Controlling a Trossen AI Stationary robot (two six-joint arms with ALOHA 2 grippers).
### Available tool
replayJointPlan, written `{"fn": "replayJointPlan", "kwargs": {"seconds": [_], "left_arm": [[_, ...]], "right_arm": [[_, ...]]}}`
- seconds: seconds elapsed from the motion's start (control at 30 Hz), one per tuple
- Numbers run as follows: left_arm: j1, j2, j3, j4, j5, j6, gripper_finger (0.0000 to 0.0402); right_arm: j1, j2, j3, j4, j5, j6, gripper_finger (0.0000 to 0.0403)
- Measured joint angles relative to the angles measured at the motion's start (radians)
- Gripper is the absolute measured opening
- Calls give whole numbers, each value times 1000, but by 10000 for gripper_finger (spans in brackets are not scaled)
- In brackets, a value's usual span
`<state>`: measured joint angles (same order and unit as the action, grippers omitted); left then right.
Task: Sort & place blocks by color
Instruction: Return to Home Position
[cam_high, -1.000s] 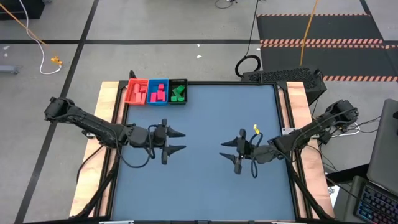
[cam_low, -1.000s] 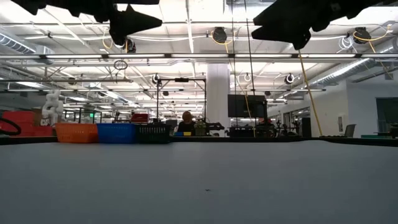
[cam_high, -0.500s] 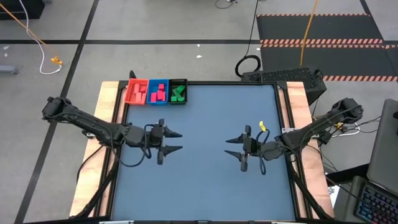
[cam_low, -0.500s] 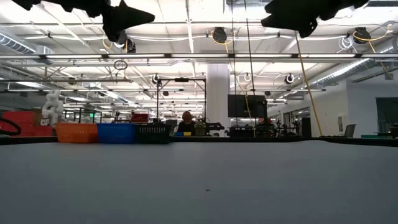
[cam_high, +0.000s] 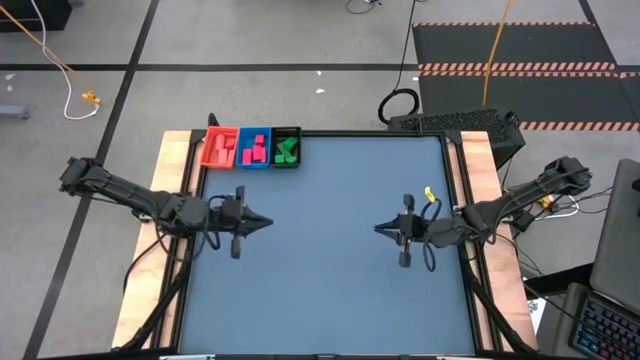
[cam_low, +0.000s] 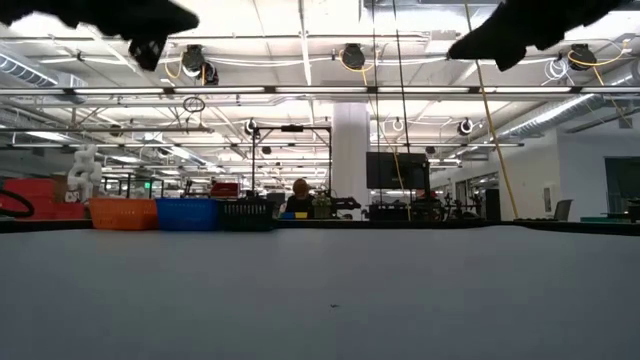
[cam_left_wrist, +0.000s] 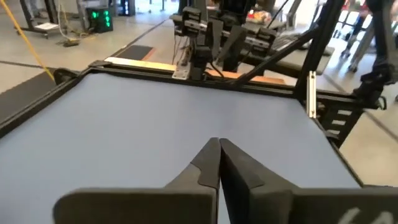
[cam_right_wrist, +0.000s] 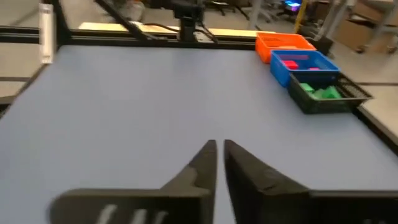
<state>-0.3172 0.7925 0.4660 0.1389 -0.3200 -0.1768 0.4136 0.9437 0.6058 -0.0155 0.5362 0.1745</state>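
Blocks (cam_high: 256, 150) sorted by colour, nothing held

Red tray (cam_high: 218, 130) holds the orange blocks (cam_high: 217, 150), blue tray (cam_high: 255, 130) the pink-red blocks (cam_high: 258, 152), black tray (cam_high: 287, 129) the green blocks (cam_high: 288, 150), all at the far left corner of the table (cam_high: 330, 290); left gripper (cam_high: 266, 222) and right gripper (cam_high: 381, 229) hover over its bare middle, fingers pressed together on nothing; blocks look light and stiff, best pinched across flat sides.

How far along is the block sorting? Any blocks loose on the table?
Sorting looks done: salmon blocks sit in the orange tray, pink-red blocks in the blue tray, green blocks in the black tray; no loose block shows on the mat. Nothing in hand: the left gripper and right gripper hover shut, empty. Only parking the arms seems left.
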Motion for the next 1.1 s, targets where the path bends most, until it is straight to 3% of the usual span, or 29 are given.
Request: {"fn": "replayJointPlan", "kwargs": {"seconds": [0.07,0.23,0.4,0.73,0.97,1.1], "left_arm": [[0,-54,-83,68,6,-7,11],[1,-208,-273,205,9,2,7],[4,-378,-360,217,89,64,5],[107,-634,-380,-53,247,78,2],[110,-779,-380,-216,249,63,1],[110,-790,-382,-237,248,63,2]], "right_arm": [[-13,-34,-55,51,-46,-9,6],[-54,-151,-237,222,-148,-4,13],[-112,-294,-408,410,-242,-9,2],[-266,-515,-570,461,-457,-23,1],[-290,-590,-586,424,-460,-78,0],[-290,-617,-587,394,-460,-82,0]]}}
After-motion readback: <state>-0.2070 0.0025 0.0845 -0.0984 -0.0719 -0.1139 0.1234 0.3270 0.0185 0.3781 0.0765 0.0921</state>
